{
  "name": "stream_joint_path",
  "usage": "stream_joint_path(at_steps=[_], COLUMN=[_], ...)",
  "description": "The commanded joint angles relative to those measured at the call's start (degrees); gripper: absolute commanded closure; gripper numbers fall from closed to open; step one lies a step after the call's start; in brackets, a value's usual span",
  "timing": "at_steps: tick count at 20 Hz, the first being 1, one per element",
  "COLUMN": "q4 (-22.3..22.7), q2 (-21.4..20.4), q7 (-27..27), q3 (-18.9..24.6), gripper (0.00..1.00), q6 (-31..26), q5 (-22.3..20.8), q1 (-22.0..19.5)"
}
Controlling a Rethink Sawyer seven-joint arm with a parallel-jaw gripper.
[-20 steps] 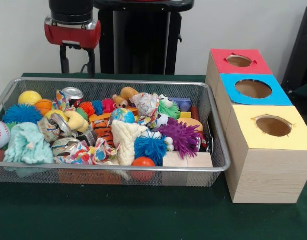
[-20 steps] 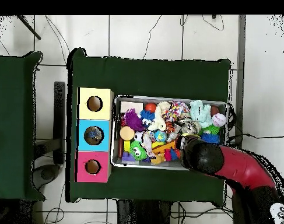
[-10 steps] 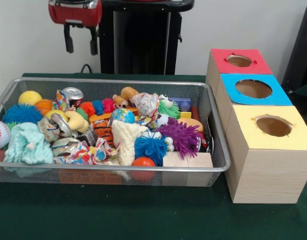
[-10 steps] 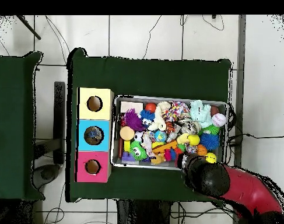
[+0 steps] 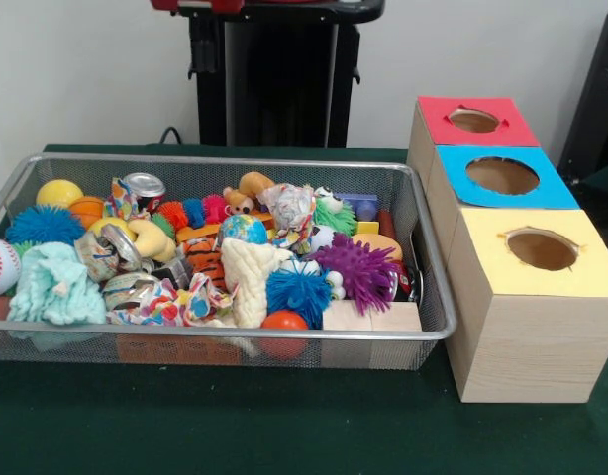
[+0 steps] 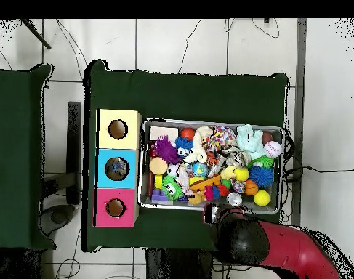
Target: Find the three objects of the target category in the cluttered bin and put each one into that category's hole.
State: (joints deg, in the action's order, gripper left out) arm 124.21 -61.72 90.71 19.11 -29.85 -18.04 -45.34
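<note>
Lifting clear: arm now back off bin, at its 6 o'clock overhead. Gripper barely shows, top edge; grip state unclear, nothing seen carried. Toys untouched; boxes at bin's 3 o'clock in front view. No pick started.

A robot lab: green-clothed table, floor cables, red arm.

wire-mesh metal bin, wood-grain boxes
</note>
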Motion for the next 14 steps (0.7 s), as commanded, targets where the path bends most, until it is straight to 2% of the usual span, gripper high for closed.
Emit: stream_joint_path(at_steps=[1,4,7,11,14], q4=[4.26,4.47,3.58,3.02,2.07], q2=[0.51,0.50,2.46,3.76,5.34], q7=[-6.59,-5.23,-2.08,1.25,1.84], q3=[8.30,7.73,5.67,5.88,6.22], gripper=[1.00,1.00,1.00,1.00,1.00], q6=[-1.37,-1.25,-0.46,2.04,1.59], q5=[-0.88,-1.80,-3.85,-2.54,-1.30], q1=[-1.00,-1.10,0.73,3.60,4.86])
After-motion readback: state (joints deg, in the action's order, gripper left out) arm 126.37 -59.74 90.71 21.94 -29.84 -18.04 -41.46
